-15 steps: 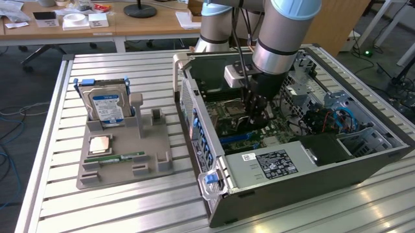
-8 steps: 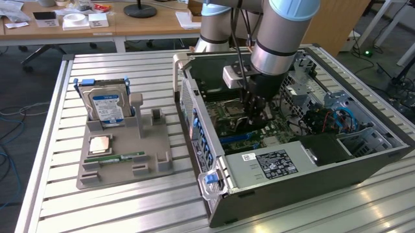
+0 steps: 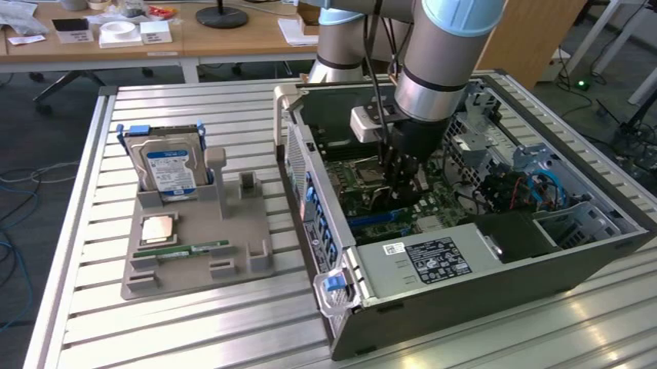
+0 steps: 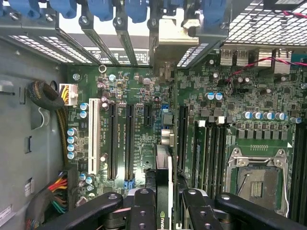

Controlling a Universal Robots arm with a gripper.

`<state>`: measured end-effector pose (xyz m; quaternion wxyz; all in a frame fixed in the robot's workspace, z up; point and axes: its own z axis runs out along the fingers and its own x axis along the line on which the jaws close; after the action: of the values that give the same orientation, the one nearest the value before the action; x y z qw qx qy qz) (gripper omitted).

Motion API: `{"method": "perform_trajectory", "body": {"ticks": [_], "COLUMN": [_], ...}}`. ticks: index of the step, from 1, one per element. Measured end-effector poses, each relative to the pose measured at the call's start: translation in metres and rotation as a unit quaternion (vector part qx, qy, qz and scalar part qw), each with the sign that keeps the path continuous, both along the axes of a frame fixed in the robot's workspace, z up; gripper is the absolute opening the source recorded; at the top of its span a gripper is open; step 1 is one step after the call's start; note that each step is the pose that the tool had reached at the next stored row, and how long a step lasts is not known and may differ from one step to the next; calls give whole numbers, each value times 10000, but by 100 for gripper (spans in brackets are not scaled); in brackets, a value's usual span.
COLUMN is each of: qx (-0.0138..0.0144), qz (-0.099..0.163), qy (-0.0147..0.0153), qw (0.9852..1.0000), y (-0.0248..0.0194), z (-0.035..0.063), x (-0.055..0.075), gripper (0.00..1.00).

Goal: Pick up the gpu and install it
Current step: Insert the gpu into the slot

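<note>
Claw (image 4: 163,213) of black metal sits clamped on the gpu (image 4: 164,177), a thin green circuit-board card seen edge-on in the wrist view, with one finger (image 4: 142,211) pressed to each face. Only a narrow strip of the card shows. Its cooler block shows between the fingers, and whether its lower edge has met a slot cannot be made out. The card stands upright over the green motherboard (image 4: 144,96), among the long black expansion slots and well apart from the white slot (image 4: 94,136). The open silvery processor socket (image 4: 256,179) lies off to the other side.

In the exterior view the claw (image 3: 402,181) reaches down inside the open dark-grey computer case (image 3: 462,307), and the arm's own bulk covers the card. The grey power-supply box (image 3: 431,261) with its white label lies at five o'clock from the claw. At nine o'clock from the case, a grey plastic holder tray (image 3: 195,280) rests on the slatted aluminium bench (image 3: 205,330). It carries an upright metal hard drive with a blue-white label (image 3: 169,169), a square processor chip (image 3: 157,228) and a narrow green memory stick (image 3: 183,250).
</note>
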<state>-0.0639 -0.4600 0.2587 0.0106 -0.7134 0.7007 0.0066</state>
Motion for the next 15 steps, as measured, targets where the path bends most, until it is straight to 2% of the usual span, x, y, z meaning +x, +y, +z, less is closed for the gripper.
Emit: {"method": "perform_trajectory", "body": {"ticks": [15], "qx": [0], "qz": [0], "qy": [-1], "qw": [10000], "y": [1], "z": [-24], "x": [-58], "gripper": [26]}}
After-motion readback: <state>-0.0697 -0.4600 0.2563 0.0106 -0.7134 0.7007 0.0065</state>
